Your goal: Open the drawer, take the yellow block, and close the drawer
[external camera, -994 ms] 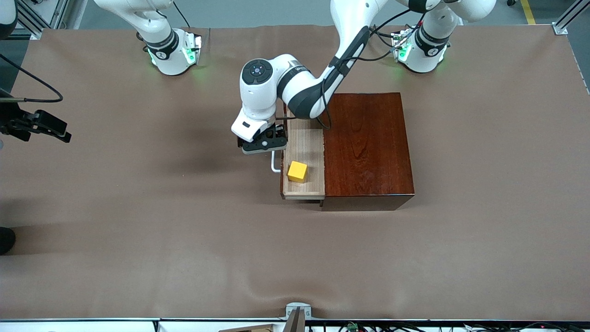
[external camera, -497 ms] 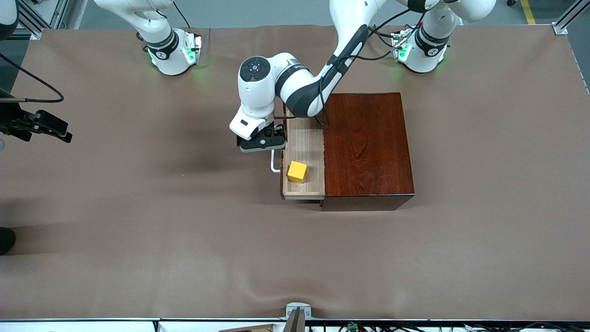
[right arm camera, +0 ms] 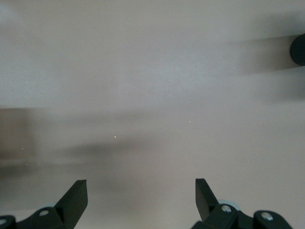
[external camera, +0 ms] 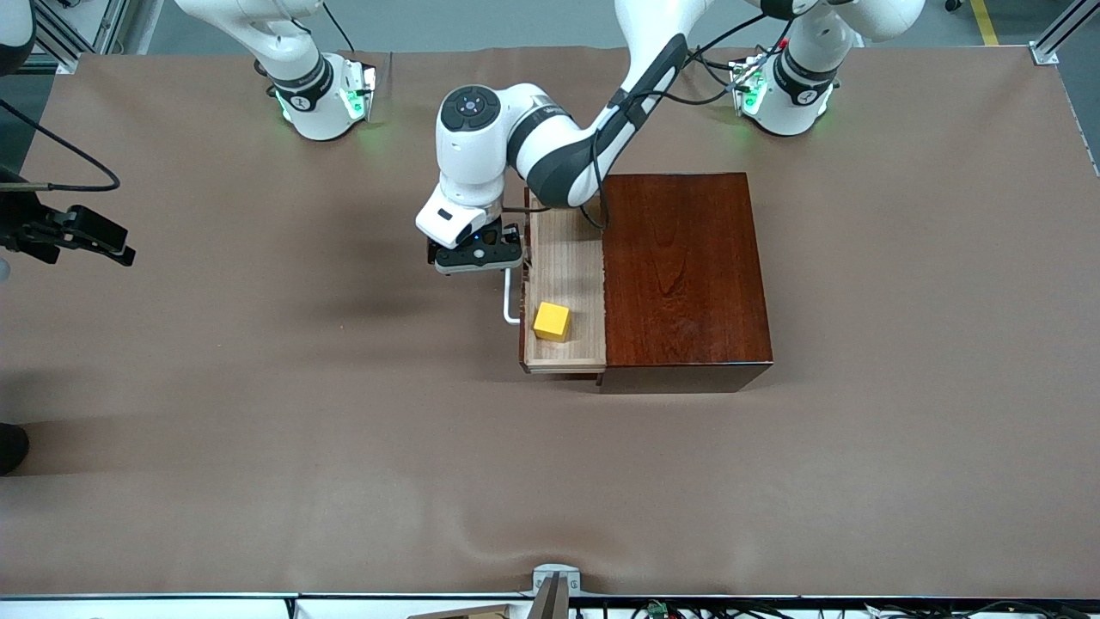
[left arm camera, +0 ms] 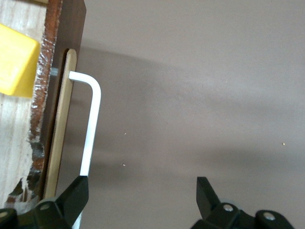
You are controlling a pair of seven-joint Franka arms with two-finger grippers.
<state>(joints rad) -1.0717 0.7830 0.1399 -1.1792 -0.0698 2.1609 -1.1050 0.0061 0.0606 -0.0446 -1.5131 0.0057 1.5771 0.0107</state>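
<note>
The left claw point(external camera: 478, 255) hangs over the tabletop point(external camera: 258, 413) just beside the drawer's handle point(external camera: 510, 300), at the handle's end farther from the front camera. Its fingers are released and spread wide, holding nothing. In the left wrist view one finger point(left arm camera: 71, 198) overlaps the handle point(left arm camera: 90, 121); contact cannot be confirmed. Only the fingertips show there, and the arm's body hides the handle's upper end in the front view.

The drawer point(external camera: 563, 258) stands pulled out of the box point(external camera: 683, 275) toward the right arm's end. The block point(external camera: 552, 321) lies in the drawer, near its end closest to the front camera; in the left wrist view the block point(left arm camera: 14, 59) is cut off at the edge.

The right claw point(external camera: 82, 232) waits at the tabletop's edge, fingers released and wide apart point(right arm camera: 138, 200), empty.
</note>
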